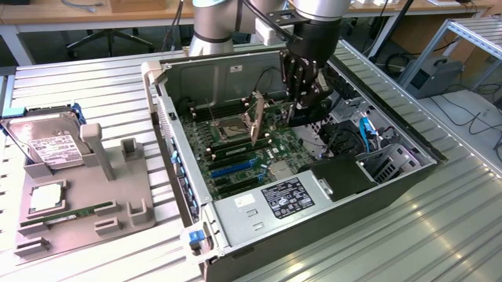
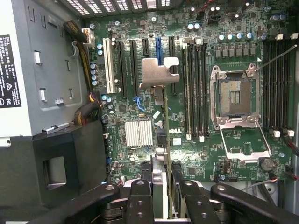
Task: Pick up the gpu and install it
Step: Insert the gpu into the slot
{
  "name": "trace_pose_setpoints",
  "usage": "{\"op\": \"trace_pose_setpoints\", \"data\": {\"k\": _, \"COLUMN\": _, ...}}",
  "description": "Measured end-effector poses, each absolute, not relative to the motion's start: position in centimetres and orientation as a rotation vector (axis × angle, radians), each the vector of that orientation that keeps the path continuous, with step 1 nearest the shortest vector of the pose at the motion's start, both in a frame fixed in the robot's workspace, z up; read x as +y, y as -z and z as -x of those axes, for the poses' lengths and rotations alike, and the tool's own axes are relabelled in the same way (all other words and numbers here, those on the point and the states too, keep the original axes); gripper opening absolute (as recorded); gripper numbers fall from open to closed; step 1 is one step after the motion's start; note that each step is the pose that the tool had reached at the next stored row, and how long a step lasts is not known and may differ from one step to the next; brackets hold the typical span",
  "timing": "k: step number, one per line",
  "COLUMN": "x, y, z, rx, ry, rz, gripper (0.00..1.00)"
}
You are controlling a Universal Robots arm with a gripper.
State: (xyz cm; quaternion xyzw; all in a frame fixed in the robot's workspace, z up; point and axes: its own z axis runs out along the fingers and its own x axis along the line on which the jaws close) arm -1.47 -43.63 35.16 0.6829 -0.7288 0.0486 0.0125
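Gpu (image 2: 164, 140) was clamped edge-on between the jaws of the gripper (image 2: 168, 186), hanging above the motherboard (image 2: 233, 154) inside the open case (image 1: 235, 70); its long axis ran from 6 to 12 o'clock in the wrist view, bracket (image 2: 159, 71) leading toward the slots (image 2: 158, 49) at 12 o'clock.

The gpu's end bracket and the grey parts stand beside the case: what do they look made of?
The gpu's end bracket looks like bare sheet metal: silver-grey, thin, with a dull sheen. The parts stand looks like matte grey plastic, possibly printed: blocky moulded posts, no shine.
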Motion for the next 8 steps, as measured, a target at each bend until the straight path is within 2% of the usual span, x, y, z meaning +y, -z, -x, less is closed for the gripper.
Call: {"op": "trace_pose_setpoints", "data": {"k": 8, "x": -43.69, "y": -35.09, "z": 1.67, "rx": -2.27, "ry": -0.155, "rz": -2.127, "gripper": 0.27}}
